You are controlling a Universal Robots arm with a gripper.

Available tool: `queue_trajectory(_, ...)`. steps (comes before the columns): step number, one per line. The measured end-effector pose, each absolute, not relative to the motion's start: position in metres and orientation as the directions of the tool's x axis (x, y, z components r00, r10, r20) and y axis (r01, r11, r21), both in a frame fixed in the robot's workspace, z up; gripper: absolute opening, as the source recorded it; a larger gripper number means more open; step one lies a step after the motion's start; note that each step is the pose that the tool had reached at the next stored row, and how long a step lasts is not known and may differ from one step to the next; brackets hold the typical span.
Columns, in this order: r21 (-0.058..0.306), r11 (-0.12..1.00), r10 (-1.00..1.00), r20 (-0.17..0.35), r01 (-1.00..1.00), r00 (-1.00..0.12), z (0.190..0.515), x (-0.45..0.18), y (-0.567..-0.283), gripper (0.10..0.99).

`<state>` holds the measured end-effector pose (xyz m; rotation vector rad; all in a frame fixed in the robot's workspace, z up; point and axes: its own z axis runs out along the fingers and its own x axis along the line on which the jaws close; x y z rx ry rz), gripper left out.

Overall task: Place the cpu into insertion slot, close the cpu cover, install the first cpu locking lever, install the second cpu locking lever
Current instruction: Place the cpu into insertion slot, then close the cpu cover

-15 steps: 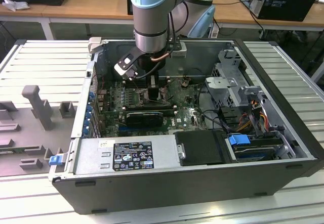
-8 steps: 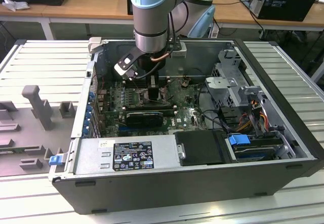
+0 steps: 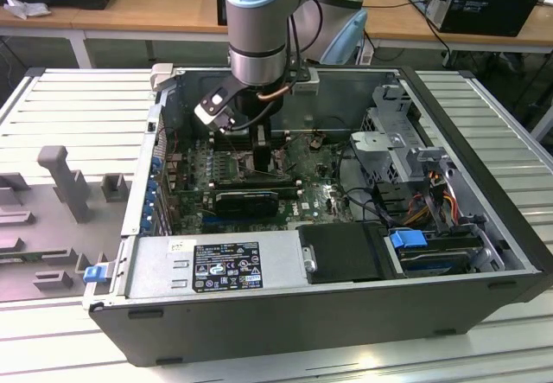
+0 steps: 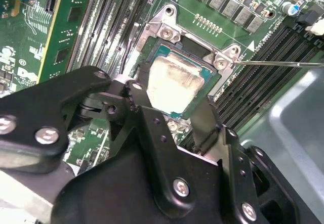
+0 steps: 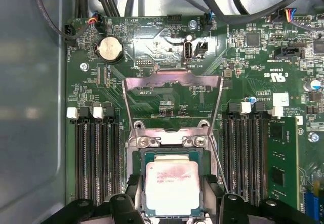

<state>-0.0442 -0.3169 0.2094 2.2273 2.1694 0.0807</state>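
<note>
The cpu (image 5: 171, 186), a pale square chip, lies level in the insertion slot (image 5: 167, 141), inside its silvery rim. My gripper (image 5: 172, 196) straddles it, with a black finger beside each of two opposite edges. In the second wrist view the cpu (image 4: 174, 85) sits between the same fingers (image 4: 202, 120) of the gripper (image 4: 172, 100), within the slot's rim (image 4: 167, 32). The cpu cover (image 5: 172, 79) stands swung up and open behind the slot. A thin wire lever (image 4: 278, 62) sticks out beside the rim. In the exterior view the gripper (image 3: 259, 145) reaches down into the computer case over the green motherboard (image 3: 315, 197).
Long black memory slots (image 5: 96, 158) flank the socket on both sides, with a green card (image 5: 281, 158) standing in one. Cables (image 5: 228, 1) run along the board's far edge. The case's grey wall (image 4: 293, 128) and drive cage (image 3: 393, 137) close in around the board.
</note>
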Motion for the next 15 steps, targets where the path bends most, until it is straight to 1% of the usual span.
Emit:
queue_trajectory(1,0.059,-0.027,1.0,0.015,0.998,0.026,0.2103,-0.0442,-0.317,0.522)
queue_trajectory(2,0.059,-0.027,1.0,0.015,0.998,0.026,0.211,-0.0442,-0.317,0.522)
queue_trajectory(3,0.059,-0.027,1.0,0.014,0.998,0.026,0.2117,-0.0442,-0.3169,0.396)
queue_trajectory(4,0.059,-0.027,1.0,0.013,0.998,0.027,0.2124,-0.0442,-0.317,0.337)
queue_trajectory(5,0.059,-0.027,1.0,0.013,0.998,0.026,0.2128,-0.0442,-0.3169,0.337)
queue_trajectory(8,0.059,-0.027,1.0,0.011,0.998,0.026,0.2141,-0.0442,-0.3169,0.153)
queue_trajectory(9,0.059,-0.027,1.0,0.011,0.998,0.027,0.2145,-0.0442,-0.317,0.106)
queue_trajectory(15,0.058,-0.027,1.0,0.009,0.998,0.027,0.2196,-0.0411,-0.3169,0.106)
